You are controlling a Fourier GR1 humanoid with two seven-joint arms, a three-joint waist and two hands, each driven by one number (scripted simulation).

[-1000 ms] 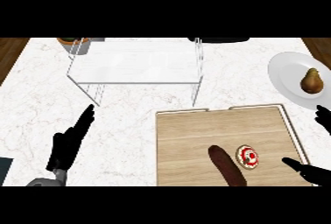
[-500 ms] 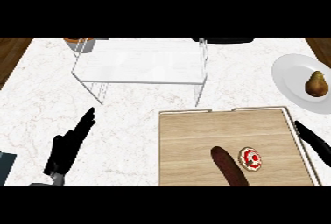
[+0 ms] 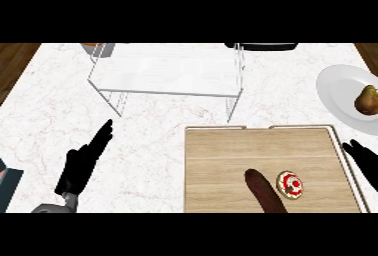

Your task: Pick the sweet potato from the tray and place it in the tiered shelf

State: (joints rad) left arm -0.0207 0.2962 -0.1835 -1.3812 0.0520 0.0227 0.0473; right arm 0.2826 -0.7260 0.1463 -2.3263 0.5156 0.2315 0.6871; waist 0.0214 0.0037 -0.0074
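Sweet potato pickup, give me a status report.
Left hand open, resting on counter. Right hand open beside tray. Sweet potato on tray, ungrasped, beside a small red-and-white item. Tiered shelf unobstructed.

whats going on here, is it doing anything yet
Nothing is held yet. The sweet potato lies on the wooden tray beside a small red-and-white item. The right hand hangs open at the tray's right edge; the left hand rests open on the counter. The tiered shelf stands behind.
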